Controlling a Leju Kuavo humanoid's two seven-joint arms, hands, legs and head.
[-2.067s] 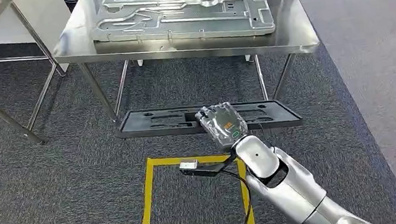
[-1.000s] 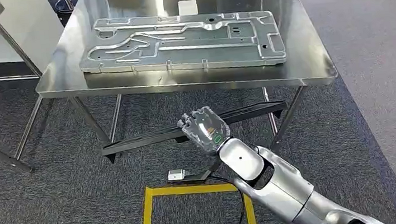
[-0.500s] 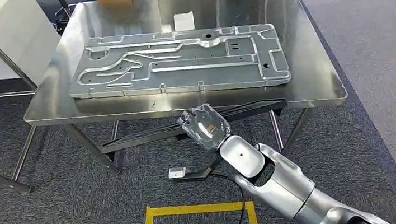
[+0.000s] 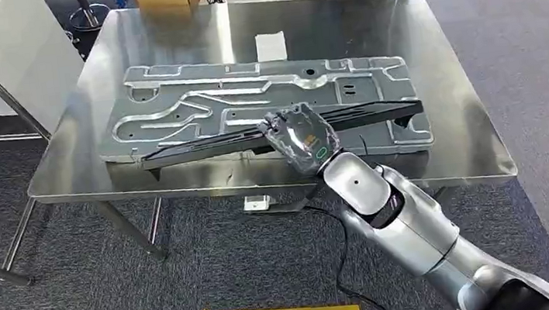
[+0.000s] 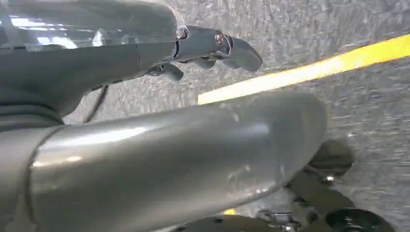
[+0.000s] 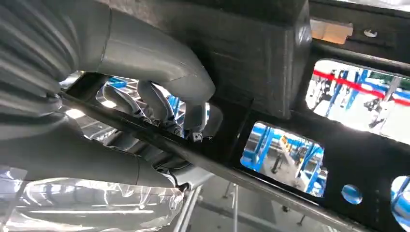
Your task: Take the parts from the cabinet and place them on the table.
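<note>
Gripping the black part (image 4: pixel 208 144) above the steel table (image 4: pixel 451 88), right hand (image 4: pixel 299 138); thumb (image 6: pixel 159 63) on its cut-out frame up close.

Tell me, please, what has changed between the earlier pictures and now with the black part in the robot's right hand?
The right hand, gripping the black part throughout, has raised it from in front of the table's legs, below the tabletop, to above the silver plate on the steel table. The camera has also shifted, so the table shows more fully. The silver plate appears to stay flat where it lay.
</note>
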